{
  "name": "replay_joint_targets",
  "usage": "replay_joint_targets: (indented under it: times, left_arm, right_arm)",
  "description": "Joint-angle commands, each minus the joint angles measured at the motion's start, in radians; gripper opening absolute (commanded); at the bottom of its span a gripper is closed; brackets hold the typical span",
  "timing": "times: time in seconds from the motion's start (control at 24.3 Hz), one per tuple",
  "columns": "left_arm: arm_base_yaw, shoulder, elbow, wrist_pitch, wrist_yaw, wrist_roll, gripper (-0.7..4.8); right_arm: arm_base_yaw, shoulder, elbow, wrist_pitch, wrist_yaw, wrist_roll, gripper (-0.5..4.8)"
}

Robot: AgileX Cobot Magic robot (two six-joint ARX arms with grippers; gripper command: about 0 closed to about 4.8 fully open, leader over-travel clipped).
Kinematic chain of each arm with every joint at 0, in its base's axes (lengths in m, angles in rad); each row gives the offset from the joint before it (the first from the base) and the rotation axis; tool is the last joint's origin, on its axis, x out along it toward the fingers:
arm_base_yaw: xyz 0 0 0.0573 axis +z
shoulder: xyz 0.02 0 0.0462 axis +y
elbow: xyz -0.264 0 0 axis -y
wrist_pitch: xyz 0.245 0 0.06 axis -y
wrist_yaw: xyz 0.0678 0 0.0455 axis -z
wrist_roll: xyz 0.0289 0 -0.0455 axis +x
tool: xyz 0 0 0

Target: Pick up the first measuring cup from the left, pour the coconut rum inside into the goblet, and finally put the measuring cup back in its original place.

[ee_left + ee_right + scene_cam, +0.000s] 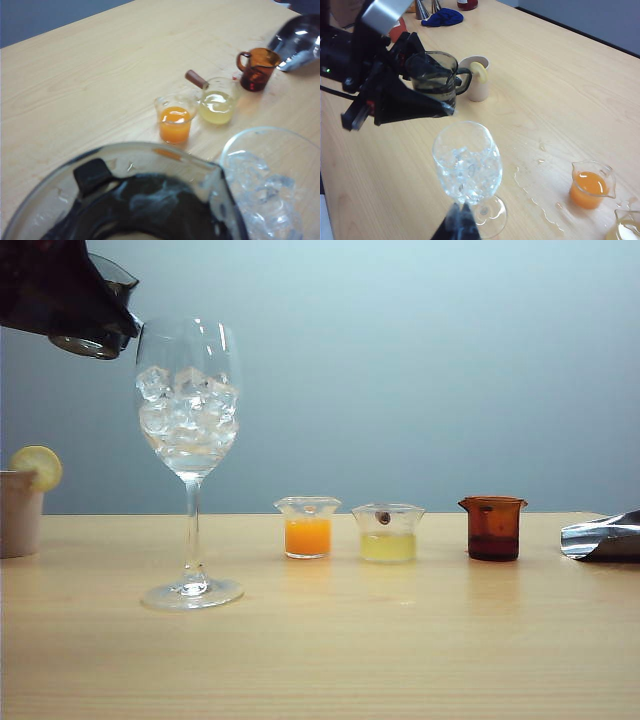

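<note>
The left gripper point(427, 85), fingers clamped on the smoky measuring cup point(435, 75), holds it aloft at ten o'clock from the goblet point(189, 410) rim — cup nearly upright, its axis near vertical, mouth up; the ice-filled goblet stands upright below; the right gripper point(457, 225) hovers just beside its foot, state unclear.

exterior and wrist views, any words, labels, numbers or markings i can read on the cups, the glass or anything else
No readable text in any view.
measuring cup, held by the left gripper beside the goblet rim: no markings legible.
Orange cup, yellow cup, amber cup: no graduations or labels visible.
right gripper: no lettering shows.
</note>
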Motion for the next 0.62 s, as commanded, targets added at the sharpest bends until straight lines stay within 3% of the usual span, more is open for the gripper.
replay_joint_targets:
  times: [0.04, 0.29, 0.41, 0.62]
  left_arm:
    - [-0.065, -0.006, 0.003, 0.021, -0.108, 0.056, 1.43]
    - [-0.085, -0.006, 0.006, 0.033, -0.159, 0.119, 1.43]
    - [-0.086, -0.008, 0.007, 0.033, -0.158, 0.202, 1.43]
    - [-0.103, -0.008, 0.012, 0.041, -0.158, 0.272, 1.43]
  right_arm:
    - [0.000, -0.003, 0.008, 0.009, -0.016, -0.004, -0.05]
    - [0.000, -0.003, 0.008, 0.009, -0.021, -0.004, -0.05]
    - [-0.002, -0.002, 0.008, 0.009, -0.021, -0.006, -0.05]
    - [-0.002, -0.001, 0.008, 0.009, -0.020, -0.006, -0.05]
